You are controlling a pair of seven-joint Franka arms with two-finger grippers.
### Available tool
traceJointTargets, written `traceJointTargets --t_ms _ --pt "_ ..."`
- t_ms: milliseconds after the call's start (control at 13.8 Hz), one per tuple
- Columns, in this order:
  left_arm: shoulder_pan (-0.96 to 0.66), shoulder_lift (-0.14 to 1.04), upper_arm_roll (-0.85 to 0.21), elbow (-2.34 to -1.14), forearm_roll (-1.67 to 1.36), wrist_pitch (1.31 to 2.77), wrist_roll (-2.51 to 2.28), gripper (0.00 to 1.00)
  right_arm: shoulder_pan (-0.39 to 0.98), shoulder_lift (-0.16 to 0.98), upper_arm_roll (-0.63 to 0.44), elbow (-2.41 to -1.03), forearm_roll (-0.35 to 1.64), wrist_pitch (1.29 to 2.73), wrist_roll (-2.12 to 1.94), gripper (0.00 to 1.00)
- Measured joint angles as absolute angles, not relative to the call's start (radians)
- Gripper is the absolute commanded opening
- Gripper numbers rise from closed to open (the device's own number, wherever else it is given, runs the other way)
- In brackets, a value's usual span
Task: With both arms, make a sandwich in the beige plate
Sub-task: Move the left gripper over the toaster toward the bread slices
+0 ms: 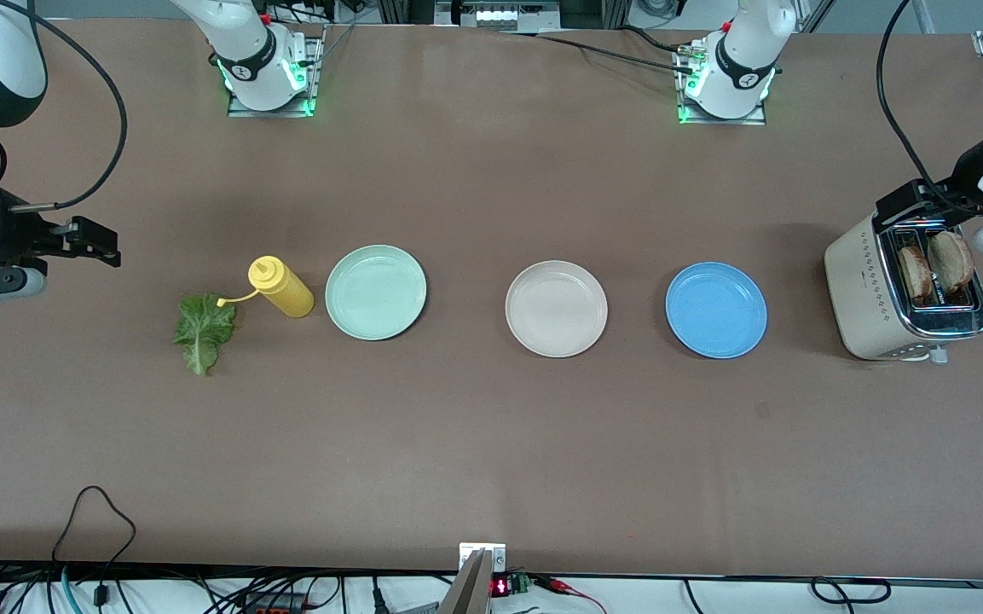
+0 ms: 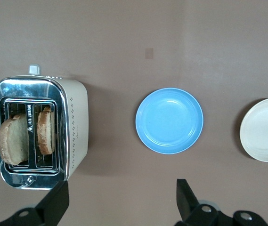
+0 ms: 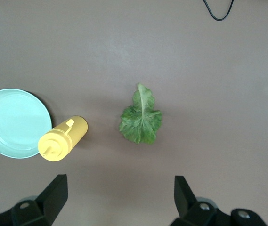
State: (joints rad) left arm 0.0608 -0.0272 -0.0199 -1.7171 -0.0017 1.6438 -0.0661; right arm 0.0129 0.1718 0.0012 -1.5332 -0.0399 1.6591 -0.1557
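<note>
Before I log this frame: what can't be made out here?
- Bread slices: lower parts hidden in the toaster slots, every view.
- Left gripper: open; wrist view crops it at the frame edge.
- Right gripper: open; wrist view crops it at the frame edge.
- Beige plate: cut by the left wrist view's edge.

Beige plate (image 1: 556, 308) bare, between mint plate (image 1: 375, 292) and blue plate (image 1: 715, 309); toaster (image 1: 904, 290) holds bread slices (image 1: 934, 266).

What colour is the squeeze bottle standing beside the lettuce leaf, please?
Yellow: the squeeze bottle shows best in the right wrist view.
</note>
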Motion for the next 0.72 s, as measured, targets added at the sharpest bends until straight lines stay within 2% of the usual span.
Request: traceJointTargets --t_ms 434,724 --pt "0.074 -0.026 -0.016 -1.734 -0.002 1.644 -0.061 1.0 0.014 0.171 0.004 -1.534 -0.04 1.66 -0.156 1.0" --pt "0.198 0.058 -0.006 -1.753 -0.001 1.649 0.062 1.0 -0.012 0.171 0.023 -1.534 -0.04 1.66 -0.155 1.0"
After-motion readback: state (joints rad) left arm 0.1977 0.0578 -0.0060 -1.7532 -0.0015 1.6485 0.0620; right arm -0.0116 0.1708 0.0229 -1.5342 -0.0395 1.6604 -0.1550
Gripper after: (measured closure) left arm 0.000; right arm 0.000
